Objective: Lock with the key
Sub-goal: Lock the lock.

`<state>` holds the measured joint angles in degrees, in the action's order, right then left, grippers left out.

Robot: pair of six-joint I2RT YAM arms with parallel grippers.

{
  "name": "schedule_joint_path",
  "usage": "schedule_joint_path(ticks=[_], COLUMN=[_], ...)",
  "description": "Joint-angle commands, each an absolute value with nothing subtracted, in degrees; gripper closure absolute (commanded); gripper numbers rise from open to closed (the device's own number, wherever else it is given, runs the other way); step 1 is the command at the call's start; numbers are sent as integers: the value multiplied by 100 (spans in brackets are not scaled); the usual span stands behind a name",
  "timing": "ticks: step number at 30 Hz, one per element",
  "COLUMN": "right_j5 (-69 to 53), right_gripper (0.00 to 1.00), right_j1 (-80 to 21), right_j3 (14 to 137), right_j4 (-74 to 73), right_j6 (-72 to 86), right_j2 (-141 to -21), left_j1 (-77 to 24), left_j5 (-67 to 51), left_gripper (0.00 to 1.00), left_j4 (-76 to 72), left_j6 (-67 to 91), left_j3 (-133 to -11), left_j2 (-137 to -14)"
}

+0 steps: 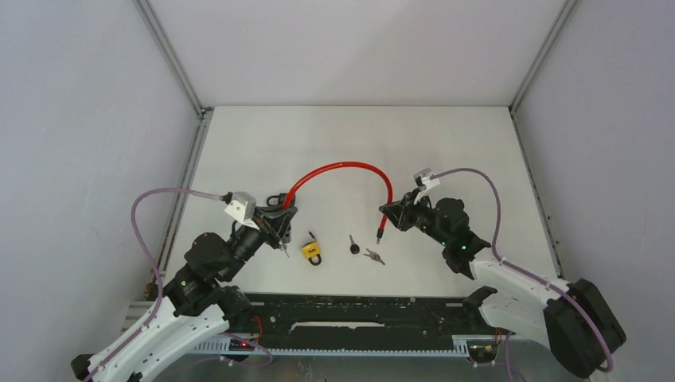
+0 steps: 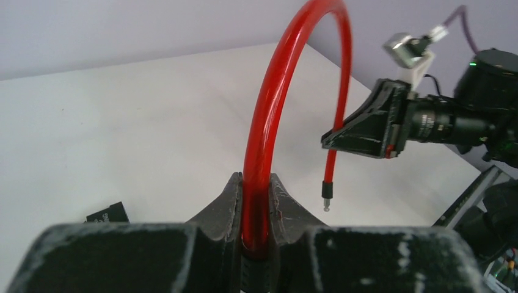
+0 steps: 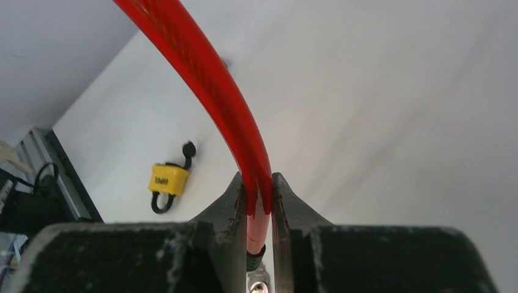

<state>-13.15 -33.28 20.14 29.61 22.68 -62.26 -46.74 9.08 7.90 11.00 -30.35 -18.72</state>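
Left gripper (image 2: 256, 186) clenched on the red cable (image 1: 338, 165). The cable runs straight up out of the slot between its two fingers, gripped on both sides, near the cable's left end.

Right gripper (image 3: 259, 186) pinches the same cable close to its other end. Both fingers press the red sheath, and the black-capped tip (image 1: 380, 235) hangs free just past the fingers on the near side.

Between the two grips the cable arches toward the far side of the table (image 1: 446, 143).

Padlock (image 1: 313, 251), yellow, lies flat on the table, near side, just right of the left gripper and untouched. A dark stub on its far end may be a key; too small to tell.

Black-headed key (image 1: 353, 244) lies right of the padlock. Silver keys (image 1: 374, 256) lie just beside it, nearly below the cable tip. All are apart from both sets of fingers.
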Motion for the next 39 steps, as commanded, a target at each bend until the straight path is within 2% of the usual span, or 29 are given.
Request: schedule_joint_path(ticks=[1, 5, 11, 16, 22, 28, 34, 39], right_j5=[-693, 189, 1870, 2823, 3588, 3598, 3281, 3021], right_gripper=[100, 100, 100, 100, 100, 100, 100, 100], right_j1=[-3426, -3867, -5271, -6585, -7555, -7868, -7878, -7847], right_j3=[2494, 2875, 3496, 3915, 4417, 4873, 5216, 5255], right_j4=[2895, 2639, 2820, 3824, 5168, 5968, 5634, 5482], right_j6=[2452, 2352, 1671, 661, -695, -1177, -367, -286], right_j2=[-5346, -4820, -4614, -5013, -5826, -6660, -6935, -7086], left_j1=[-4656, -4658, -4656, -4658, -4664, -4809, -5283, -5440], left_j5=[1614, 2168, 2430, 2589, 3444, 4083, 5062, 4974], left_gripper=[100, 100, 100, 100, 100, 100, 100, 100], left_j4=[253, 48, -708, -1292, -770, -44, 101, 65], left_j6=[1698, 2176, 2660, 3132, 3604, 4148, 4389, 4500], left_j3=[-3217, -3174, -2918, -2668, -2908, -3298, -3334, -3461], left_j2=[-1849, -1876, -1887, -1917, -2178, -2508, -2593, -2706])
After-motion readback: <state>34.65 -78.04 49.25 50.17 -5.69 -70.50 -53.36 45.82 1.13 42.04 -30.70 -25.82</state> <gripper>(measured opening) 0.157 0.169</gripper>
